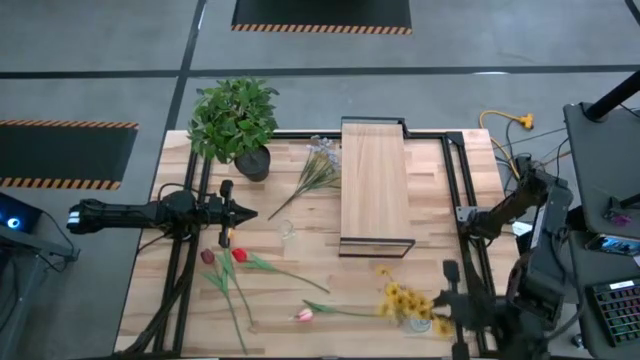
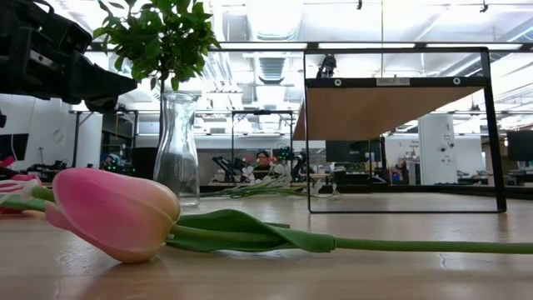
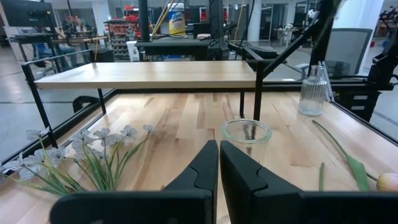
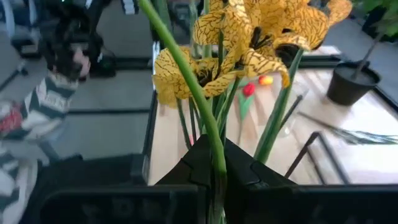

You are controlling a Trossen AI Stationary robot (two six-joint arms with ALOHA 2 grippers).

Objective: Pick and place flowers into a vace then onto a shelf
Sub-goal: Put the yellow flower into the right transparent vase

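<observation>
- Though the overhead camera takes in the whole table, the right gripper at the near right corner is hard to pick out against its dark arm; the yellow flowers lie just beside it on the left. The left gripper hangs over the table's left half, with the small clear vase near its tip, the red tulips close below, the pink tulip nearer the front edge, and the pale sprigs between the potted plant and the shelf.
- From table height the pink tulip fills the foreground and its stem runs off the frame; a clear vase stands behind it, the shelf to the right, and an arm shows only as a dark bulk in the top left corner.
- On the left wrist camera the left gripper has its fingers pressed together on nothing; the glass vase sits just beyond the tips, the pale sprigs off to one side, the shelf behind.
- On the right wrist camera the right gripper is clamped on green stems of the yellow flowers, which block part of the table beyond.
</observation>
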